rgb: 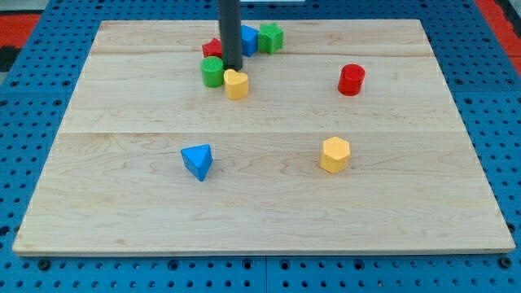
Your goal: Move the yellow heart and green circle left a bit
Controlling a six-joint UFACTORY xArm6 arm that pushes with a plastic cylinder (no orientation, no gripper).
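Yellow heart (236, 84) near board's (122, 187) top, left of centre, touching green circle (213, 72) on its left. My tip (233, 66) down between the two at their upper edges, touching or just beside both; bare rod, nothing gripped. Behind rod: red block (212, 47), blue block (248, 39), both partly hidden, shapes unclear. Green block (271, 37) beside blue one. Red cylinder (351, 79) at right. Blue triangle (197, 160) and yellow hexagon (334, 155) lower down, well apart.
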